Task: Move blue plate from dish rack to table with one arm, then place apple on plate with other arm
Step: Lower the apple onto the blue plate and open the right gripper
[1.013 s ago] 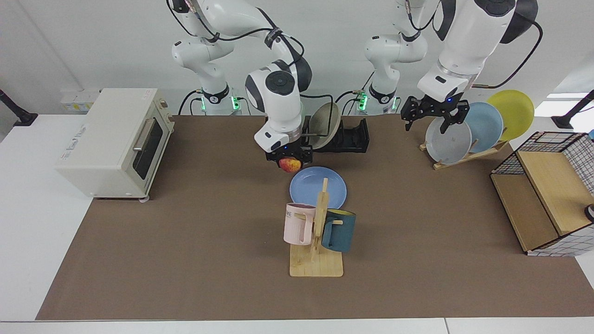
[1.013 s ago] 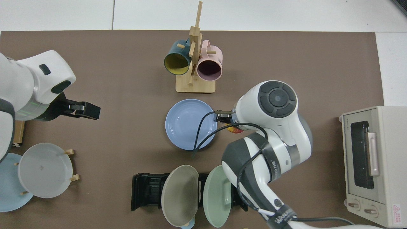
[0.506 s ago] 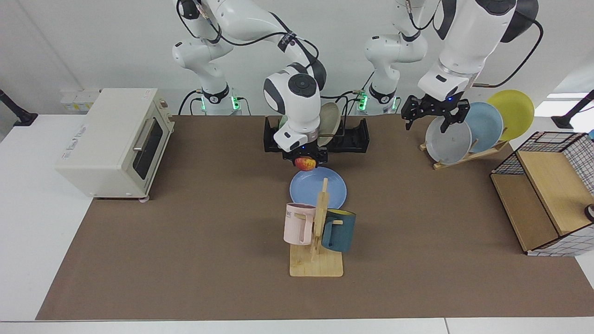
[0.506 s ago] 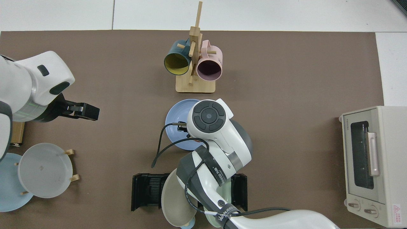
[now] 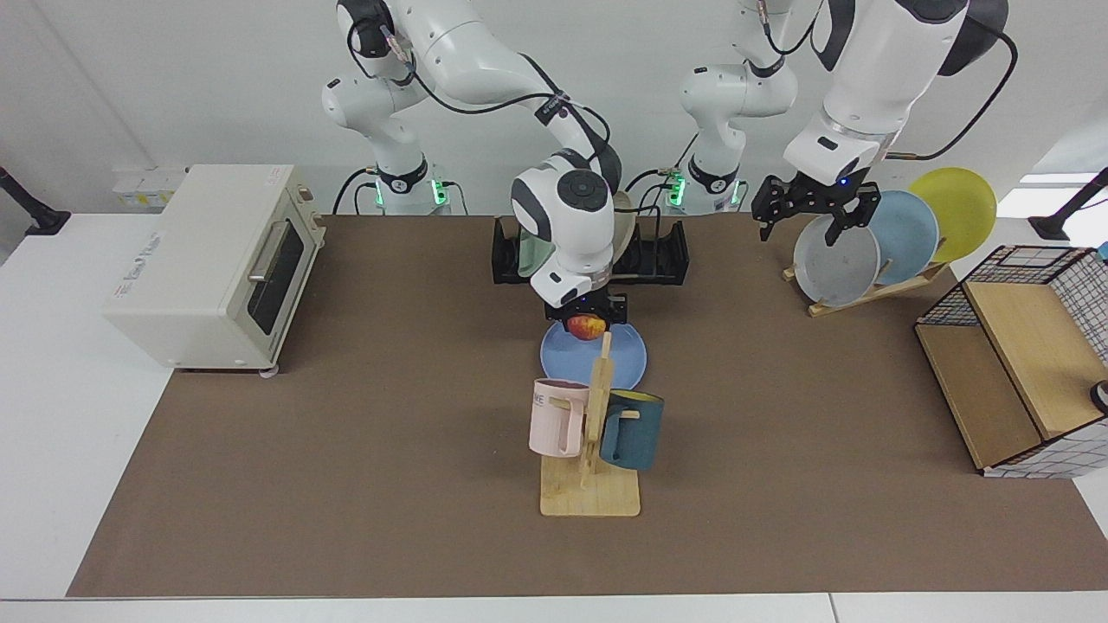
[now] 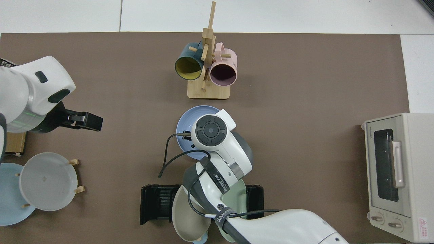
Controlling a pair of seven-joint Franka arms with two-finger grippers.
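Red-and-yellow apple (image 5: 587, 326): clamped in my right tool (image 5: 587, 317), just above the blue plate (image 5: 625, 357).
Blue plate: flat on the brown tabletop (image 5: 346, 433), in front of the dish rack (image 5: 658, 256).
Left tool (image 5: 812, 213): fingers spread, holding nothing, waiting high above the tabletop in front of the grey plate (image 5: 835, 264).

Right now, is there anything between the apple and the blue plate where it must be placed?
Nothing visible. The right gripper holds the apple directly over the blue plate, whose surface looks bare. The mug stand is beside the plate, nearer the camera. The left gripper waits by the wooden plate stand.
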